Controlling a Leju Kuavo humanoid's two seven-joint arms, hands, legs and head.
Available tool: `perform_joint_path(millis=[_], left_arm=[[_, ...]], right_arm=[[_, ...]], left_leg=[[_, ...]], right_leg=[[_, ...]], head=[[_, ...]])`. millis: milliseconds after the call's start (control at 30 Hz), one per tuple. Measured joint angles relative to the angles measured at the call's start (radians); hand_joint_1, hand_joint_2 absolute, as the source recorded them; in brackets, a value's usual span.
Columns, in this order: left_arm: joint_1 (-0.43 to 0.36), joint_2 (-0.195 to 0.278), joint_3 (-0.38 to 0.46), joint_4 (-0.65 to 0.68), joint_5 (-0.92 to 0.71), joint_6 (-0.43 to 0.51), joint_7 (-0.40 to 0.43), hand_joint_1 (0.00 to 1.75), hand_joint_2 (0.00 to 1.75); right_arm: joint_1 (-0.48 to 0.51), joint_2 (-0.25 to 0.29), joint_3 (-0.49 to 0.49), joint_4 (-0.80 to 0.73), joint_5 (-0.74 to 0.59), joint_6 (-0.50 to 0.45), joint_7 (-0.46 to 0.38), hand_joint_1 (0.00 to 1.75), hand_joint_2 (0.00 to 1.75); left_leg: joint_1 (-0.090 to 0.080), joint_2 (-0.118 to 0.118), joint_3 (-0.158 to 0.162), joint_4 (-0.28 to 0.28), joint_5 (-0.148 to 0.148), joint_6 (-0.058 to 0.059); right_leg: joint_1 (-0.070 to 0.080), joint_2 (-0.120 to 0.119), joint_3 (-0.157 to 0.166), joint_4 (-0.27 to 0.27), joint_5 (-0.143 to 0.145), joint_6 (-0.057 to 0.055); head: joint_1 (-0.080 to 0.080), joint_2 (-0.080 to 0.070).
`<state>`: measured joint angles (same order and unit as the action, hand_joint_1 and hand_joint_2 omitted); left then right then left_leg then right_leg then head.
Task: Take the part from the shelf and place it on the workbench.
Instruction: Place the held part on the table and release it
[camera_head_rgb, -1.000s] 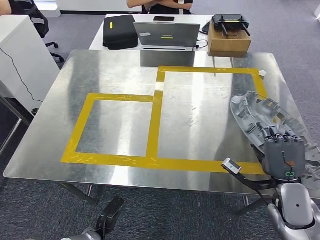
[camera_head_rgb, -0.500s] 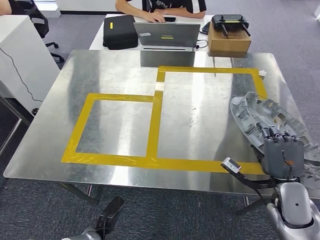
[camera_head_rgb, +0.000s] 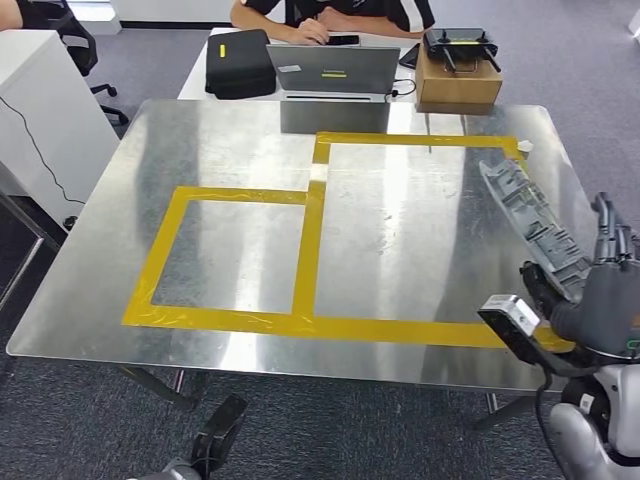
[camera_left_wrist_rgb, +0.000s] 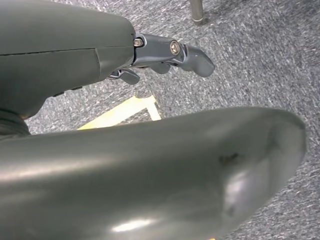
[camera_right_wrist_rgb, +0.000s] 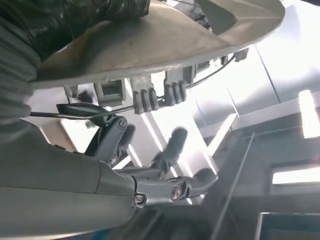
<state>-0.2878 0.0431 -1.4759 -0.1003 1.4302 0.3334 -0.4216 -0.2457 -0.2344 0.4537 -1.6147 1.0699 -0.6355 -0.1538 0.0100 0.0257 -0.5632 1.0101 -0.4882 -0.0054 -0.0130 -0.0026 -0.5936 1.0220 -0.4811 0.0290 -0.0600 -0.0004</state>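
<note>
Grey carpet all round, and the steel worktop (camera_head_rgb: 226, 150) in front of me with its yellow tape frames (camera_head_rgb: 309, 250): placing step, part over the right edge.

My right hand (camera_head_rgb: 604, 290) holds the grey moulded plastic part (camera_head_rgb: 536, 220), tilted on edge above the worktop's right side, its far end near the corner of the larger tape frame; in the right wrist view the fingers (camera_right_wrist_rgb: 170, 150) curl under the part's ribbed underside (camera_right_wrist_rgb: 151, 45), so I judge them pinching it. My left hand (camera_left_wrist_rgb: 166, 50) hangs low beside the worktop over the carpet, fingers loosely curled and holding nothing. Next I would judge the part needs rolling flat and lowering inside the taped frame before the fingers let go; a tilted release might let it slide off the edge.
</note>
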Motion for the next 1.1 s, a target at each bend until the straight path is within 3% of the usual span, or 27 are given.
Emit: perform_joint_path(millis=[133,400,567,667,800,967,1100], left_arm=[[0.003,0.000,0.000,0.000,-0.002,0.000,-0.001,0.00,0.00],[0.003,-0.001,0.000,0.000,-0.012,0.000,-0.001,0.00,0.00],[0.001,-0.004,0.000,0.000,-0.032,0.001,0.006,0.00,0.00],[-0.001,-0.007,0.000,0.000,-0.032,0.001,0.007,0.00,0.00],[0.000,-0.011,0.000,0.000,-0.019,0.000,0.003,0.00,0.00],[0.005,-0.015,0.000,-0.001,-0.025,-0.003,0.006,0.00,0.00],[0.004,-0.016,0.000,-0.001,-0.016,-0.003,0.003,0.00,0.00]], right_arm=[[0.005,0.004,-0.052,-0.082,-0.084,0.038,-0.049,0.00,1.75],[0.005,0.020,-0.089,-0.139,-0.091,0.039,-0.088,0.00,1.75],[0.005,0.057,-0.084,-0.140,-0.093,0.030,-0.124,0.00,1.75],[0.004,0.076,-0.066,-0.098,-0.125,0.115,-0.099,0.00,1.75],[0.047,0.099,-0.060,-0.006,-0.290,0.151,-0.131,0.00,1.75],[0.098,0.129,-0.073,0.118,-0.446,0.288,-0.194,0.00,1.75],[0.113,0.175,-0.114,0.113,-0.648,0.388,-0.229,0.00,1.75]], left_leg=[[0.000,0.000,0.000,0.000,0.000,0.000],[0.000,0.000,0.000,0.000,0.000,0.000],[0.000,0.000,0.000,0.000,0.000,0.000],[0.001,0.000,0.001,0.000,0.000,0.000],[0.001,-0.001,0.000,0.000,0.000,0.000],[0.000,-0.002,0.000,0.000,0.000,0.000],[0.000,-0.001,0.001,0.000,0.000,0.000]], right_leg=[[0.000,0.000,0.000,0.000,0.000,0.000],[0.000,0.000,0.000,0.000,0.000,0.000],[0.000,0.000,0.000,0.000,0.000,0.000],[0.001,0.001,0.000,0.000,0.000,0.000],[0.001,-0.002,0.001,0.000,-0.001,0.000],[0.000,-0.002,0.001,0.000,-0.001,0.000],[0.000,-0.001,0.001,0.000,0.000,0.000]], head=[[0.000,0.000],[0.000,0.000],[0.000,0.000],[0.000,0.000],[0.000,0.000],[0.000,0.000],[0.000,0.000]])
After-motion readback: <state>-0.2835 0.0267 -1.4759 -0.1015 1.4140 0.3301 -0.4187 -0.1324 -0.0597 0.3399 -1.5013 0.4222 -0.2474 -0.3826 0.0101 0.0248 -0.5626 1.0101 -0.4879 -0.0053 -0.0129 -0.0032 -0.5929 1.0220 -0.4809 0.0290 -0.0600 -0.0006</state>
